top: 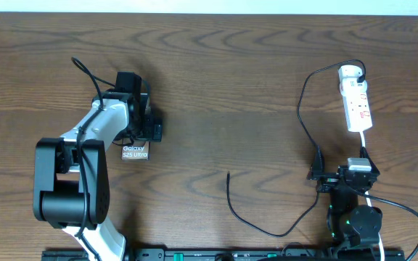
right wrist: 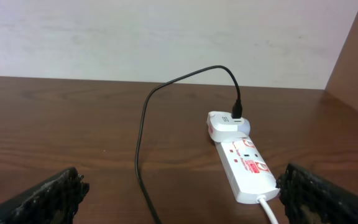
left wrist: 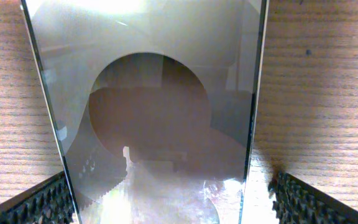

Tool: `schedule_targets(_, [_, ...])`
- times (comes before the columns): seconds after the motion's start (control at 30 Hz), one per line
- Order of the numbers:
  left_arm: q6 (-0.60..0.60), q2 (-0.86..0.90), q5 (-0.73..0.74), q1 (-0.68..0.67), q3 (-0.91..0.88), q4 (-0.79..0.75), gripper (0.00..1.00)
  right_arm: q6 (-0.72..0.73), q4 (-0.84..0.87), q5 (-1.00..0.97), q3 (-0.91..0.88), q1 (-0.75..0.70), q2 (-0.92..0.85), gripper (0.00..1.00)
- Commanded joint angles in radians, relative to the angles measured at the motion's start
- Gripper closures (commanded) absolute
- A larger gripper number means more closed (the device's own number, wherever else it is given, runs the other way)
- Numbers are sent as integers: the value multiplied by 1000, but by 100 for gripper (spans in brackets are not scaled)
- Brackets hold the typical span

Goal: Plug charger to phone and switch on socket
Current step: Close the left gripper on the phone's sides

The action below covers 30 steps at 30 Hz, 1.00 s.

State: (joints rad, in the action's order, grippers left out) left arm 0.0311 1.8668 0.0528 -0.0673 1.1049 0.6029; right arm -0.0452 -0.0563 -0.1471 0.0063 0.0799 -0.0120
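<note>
Two questions, inspector: how do the jaws stand, and where is the connector?

Inspector: The left jaws are apart astride the phone, a glossy flat slab with its long axis running between them; contact cannot be told. The right jaws are wide apart, empty, facing the socket, a white moulded strip with the charger plugged in.

And the free tip?

Inspector: On the wood-grain counter, left of the right arm and right of the phone, lying fore-and-aft. The unoccupied right arm seems best placed.

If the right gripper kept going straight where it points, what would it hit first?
Most likely the white wall beyond the table, after passing above the white power strip, which lies ahead of the right gripper, slightly right of its centre line. The thin black cable runs just left of that line; depth is hard to judge.
</note>
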Motion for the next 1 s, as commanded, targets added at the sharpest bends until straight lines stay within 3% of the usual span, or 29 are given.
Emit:
schedule_targets(0.0, [16, 10, -20, -2, -43, -8, 2, -12, -4, -4, -1, 6, 5, 1])
schedule_targets(0.97, [17, 10, -20, -2, -52, -21, 3, -12, -5, -4, -1, 6, 5, 1])
